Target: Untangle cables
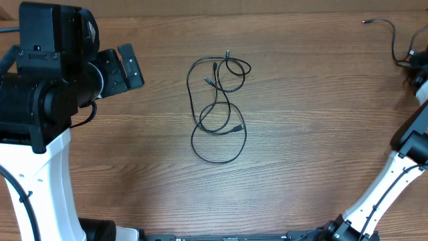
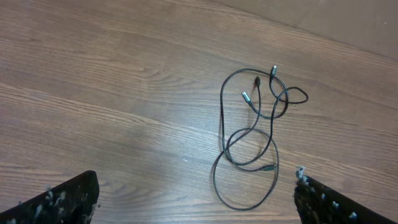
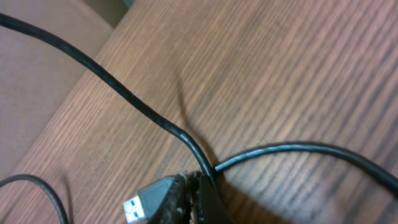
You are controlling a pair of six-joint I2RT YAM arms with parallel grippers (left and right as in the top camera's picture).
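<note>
Overhead view shows the cables (image 1: 215, 107) lying in a tangle in the middle of the table (image 1: 314, 161). The tangle is a long shape that runs from the far side toward the robot. The left pincer (image 1: 132, 67) is wide open and holds nothing. The tangle lies off to its right, well below it, so I think this arm is the one to reach for it. The right pincer (image 3: 200, 194) is well apart at the table's right edge, shut tight, and seems to pinch a loose cable (image 3: 155, 118) there.
</note>
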